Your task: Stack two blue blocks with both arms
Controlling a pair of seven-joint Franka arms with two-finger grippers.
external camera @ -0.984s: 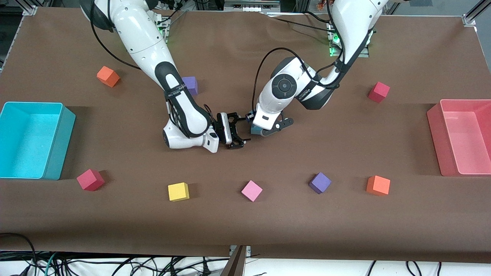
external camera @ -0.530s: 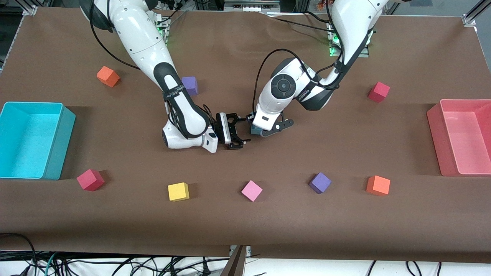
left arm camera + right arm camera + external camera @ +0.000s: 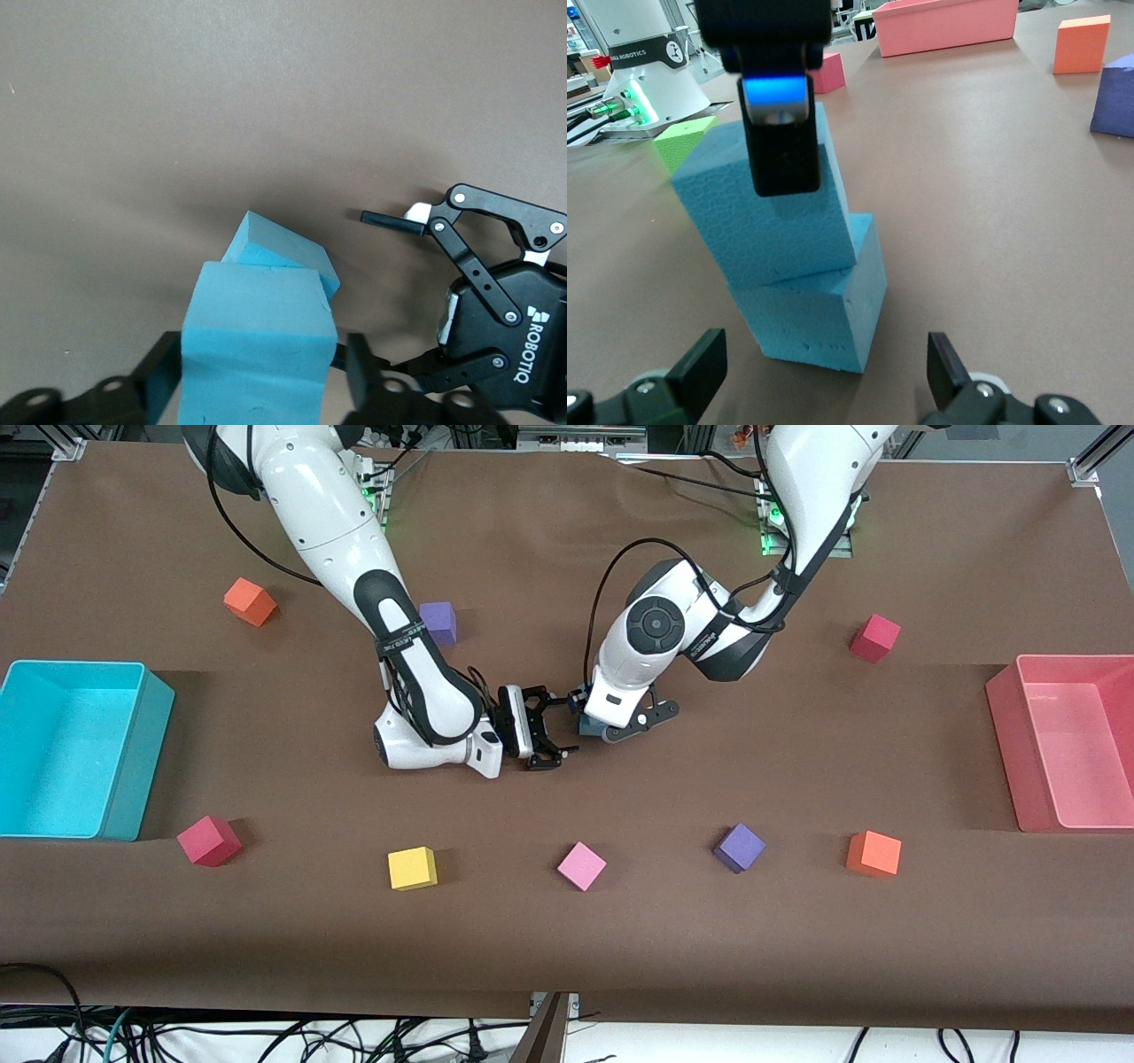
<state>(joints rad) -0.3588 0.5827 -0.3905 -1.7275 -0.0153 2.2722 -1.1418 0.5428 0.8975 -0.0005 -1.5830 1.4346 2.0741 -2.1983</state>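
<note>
My right gripper (image 3: pixel 556 731) sits low over mid-table, jaws spread wide and empty, pointed at the stack just beside it. The lower blue block (image 3: pixel 819 301) rests on the table near its middle; the upper blue block (image 3: pixel 762 208) sits on it, twisted and tilted, overhanging one edge. My left gripper (image 3: pixel 257 376) is opening around the upper blue block, off two opposite side faces. I judge these foam cubes light, soft and grippy, no break risk, but easy to squash or nudge. Best hold: flat opposite sides, mid-height, gentle squeeze. Letting go while it is crooked could tip it.
</note>
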